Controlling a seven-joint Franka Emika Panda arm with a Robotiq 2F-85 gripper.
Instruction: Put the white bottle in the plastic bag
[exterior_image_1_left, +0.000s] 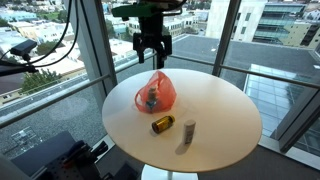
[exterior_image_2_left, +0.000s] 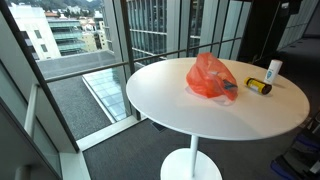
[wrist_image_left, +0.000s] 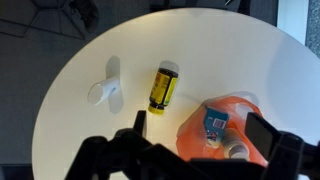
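Step in hand: the placing looks finished; in the wrist view, at the lower right of the frame, the white bottle (wrist_image_left: 233, 150) shows through the plastic bag (wrist_image_left: 215, 122), beside a bluish item which I cannot identify; so I judge the bottle is inside the bag.
Hand: the hand (exterior_image_1_left: 152, 58) hangs above the bag at the upper middle of an exterior view; its fingers are spread apart and hold nothing.
Bag: it sits on the round counter (exterior_image_1_left: 225, 115), orange-red and crinkled (exterior_image_1_left: 155, 92); in an exterior view it is in the middle of the frame (exterior_image_2_left: 211, 76).
Other things: an amber bottle (wrist_image_left: 163, 87) lies just beside the bag; a pale cylinder (wrist_image_left: 112, 83) stands further to the right.
Next move: probably only to lift the arm away; the bag is light and may shift if touched.
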